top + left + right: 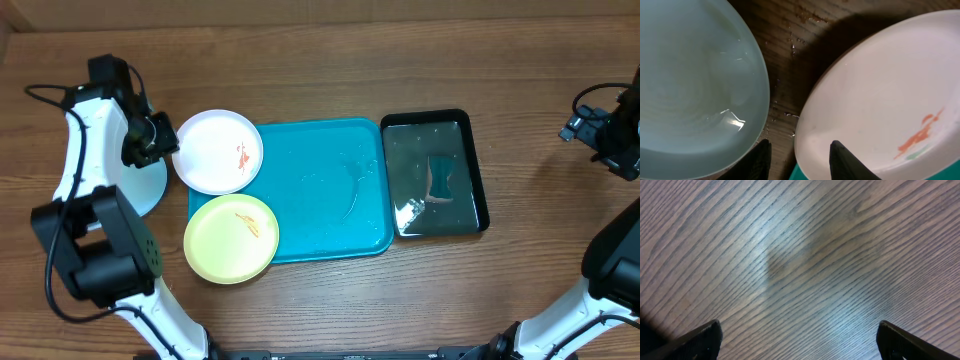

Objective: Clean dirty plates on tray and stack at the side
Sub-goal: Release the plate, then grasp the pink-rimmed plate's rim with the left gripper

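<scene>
White plate (218,150) smeared with orange, resting partly on the blue tray's (320,190) left corner, mint plate (690,75) just beside it. Left gripper (800,145) stands partly open astride its rim (nothing clamped yet); it should likely bite squarely and lift level. Right gripper (800,340) gapes wide over the wooden table (800,255).

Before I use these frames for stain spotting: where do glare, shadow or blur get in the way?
Overhead: reflections streak the black tray. Left wrist: a bright highlight on the mint plate, dark shadow on the table beside the white plate, its smear readable. Right wrist: pale sheen across the bare wood.
</scene>
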Available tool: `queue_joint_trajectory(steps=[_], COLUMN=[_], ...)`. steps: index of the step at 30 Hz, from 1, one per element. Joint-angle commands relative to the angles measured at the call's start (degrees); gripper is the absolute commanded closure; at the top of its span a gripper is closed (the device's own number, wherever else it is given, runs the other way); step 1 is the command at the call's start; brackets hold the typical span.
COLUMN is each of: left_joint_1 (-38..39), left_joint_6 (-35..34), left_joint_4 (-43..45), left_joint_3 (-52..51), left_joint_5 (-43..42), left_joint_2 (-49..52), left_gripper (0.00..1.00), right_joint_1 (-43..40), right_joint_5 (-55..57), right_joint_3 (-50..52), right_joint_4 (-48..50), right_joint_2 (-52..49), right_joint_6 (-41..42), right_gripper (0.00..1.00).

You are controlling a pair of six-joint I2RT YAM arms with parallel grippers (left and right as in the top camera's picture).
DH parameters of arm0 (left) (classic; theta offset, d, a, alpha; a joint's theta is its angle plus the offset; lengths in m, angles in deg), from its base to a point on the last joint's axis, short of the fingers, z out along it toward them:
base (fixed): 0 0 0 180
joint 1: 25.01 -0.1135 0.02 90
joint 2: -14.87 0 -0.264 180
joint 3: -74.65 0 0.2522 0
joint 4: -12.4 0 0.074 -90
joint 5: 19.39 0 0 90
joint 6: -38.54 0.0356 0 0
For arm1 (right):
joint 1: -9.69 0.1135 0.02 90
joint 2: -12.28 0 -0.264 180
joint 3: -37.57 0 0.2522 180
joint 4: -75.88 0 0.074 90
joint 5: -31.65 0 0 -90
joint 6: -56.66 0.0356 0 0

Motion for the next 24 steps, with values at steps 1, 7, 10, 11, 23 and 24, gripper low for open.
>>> queue_joint_trajectory(steps=[1,7,10,11,23,24], left_joint_1=[0.07,0.07,0.11,0.22,3.34,3.72], left_joint_6=[-0.24,-0.22,-0.22,-0.24,0.66,0.94], left_joint_4=[0.37,1.09,1.16,0.98,-0.70,-1.31], left_joint_3=[-0.37,-0.37,-0.37,-0.37,1.07,1.27], left_joint_5=[-0.28,-0.24,-0.24,-0.26,-8.72,-10.08], left_joint_2=[3.17,4.02,5.01,5.44,6.54,6.51], left_gripper=[0.62,0.66,0.70,0.70,0.96,0.96], right_joint_1=[0.00,0.00,0.00,0.00,0.00,0.00], right_joint_5=[0.15,0.15,0.15,0.15,0.15,0.15], right_joint_3=[-0.59,-0.59,-0.59,-0.59,-0.59,-0.59], right_joint_4=[0.31,0.31,0.31,0.31,0.31,0.31], right_joint_2=[1.60,1.60,1.60,1.60,1.60,1.60], right_joint_6=[-0.02,-0.02,-0.02,-0.02,-0.02,-0.02], right_gripper=[0.00,0.00,0.00,0.00,0.00,0.00])
